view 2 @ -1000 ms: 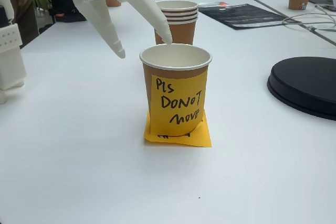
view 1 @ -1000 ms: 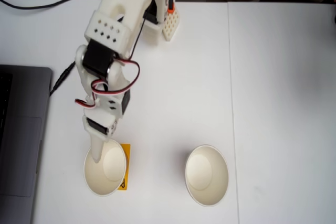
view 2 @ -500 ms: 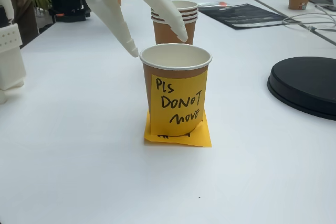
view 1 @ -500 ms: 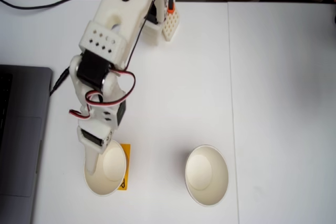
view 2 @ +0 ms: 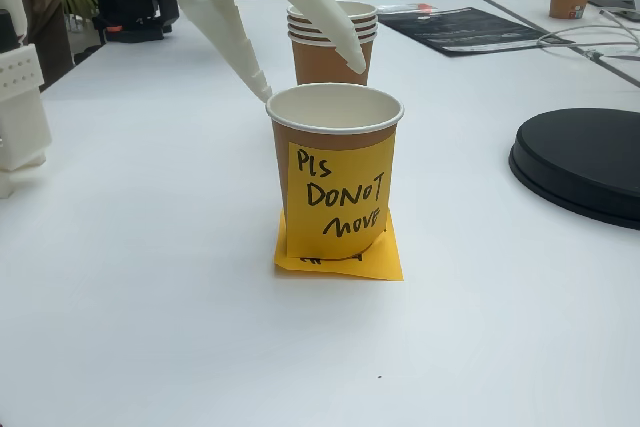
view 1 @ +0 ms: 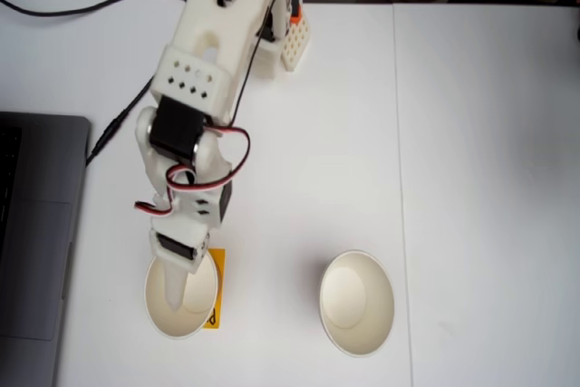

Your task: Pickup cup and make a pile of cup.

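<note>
One sticky note [view 2: 340,197] on the cup [view 2: 335,137] reads "PLS DONOT MOVE".

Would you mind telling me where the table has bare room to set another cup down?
In the top-down fixed view, the widest bare patch lies right of the table seam, beyond the pile of cups. The strip between the two cup spots is also free. It is crowded on the left, where the open gripper hangs over the cup near the laptop.

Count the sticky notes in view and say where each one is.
2: one stuck on the near cup's wall, reading "PLS DO NOT MOVE"; one flat on the table under that cup. Others may be hidden.
</note>
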`<state>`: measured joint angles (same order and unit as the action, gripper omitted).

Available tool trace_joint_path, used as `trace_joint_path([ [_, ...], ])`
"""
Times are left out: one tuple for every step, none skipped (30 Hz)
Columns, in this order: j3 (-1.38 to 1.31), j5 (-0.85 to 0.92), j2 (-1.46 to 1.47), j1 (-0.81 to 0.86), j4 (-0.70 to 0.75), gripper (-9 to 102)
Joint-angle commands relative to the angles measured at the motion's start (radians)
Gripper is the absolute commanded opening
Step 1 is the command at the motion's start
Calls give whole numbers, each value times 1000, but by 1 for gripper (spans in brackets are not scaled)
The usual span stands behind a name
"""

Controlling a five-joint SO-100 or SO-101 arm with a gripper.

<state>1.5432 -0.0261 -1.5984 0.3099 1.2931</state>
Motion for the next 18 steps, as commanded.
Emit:
trace_joint_path([
  [-71, 5, -2, -5, 2, 32],
  [-60, 5, 9, -5, 0, 32],
  [-49, 5, 15, -5, -2, 32],
  [-38, 5, 18, -2, -2, 32],
  [-31, 5, 23, 2, -2, 32],
  [-25, 5, 23, 5, -2, 32],
  [-23, 5, 26, 6, -2, 32],
  [-21, 5, 32, 6, -2, 32],
  [-23, 5, 37, 6, -2, 32],
  [-25, 5, 38, 6, -2, 32],
  [-25, 5, 40, 6, -3, 32],
  [-25, 5, 43, 6, -3, 32],
  [-25, 5, 51, 6, -3, 32],
  [-25, 5, 61, 6, -3, 32],
  [-28, 3, 75, 6, -3, 32],
  [-29, 2, 86, 8, -3, 32],
  [-31, 2, 95, 8, -3, 32],
  [-31, 2, 103, 9, -3, 32],
])
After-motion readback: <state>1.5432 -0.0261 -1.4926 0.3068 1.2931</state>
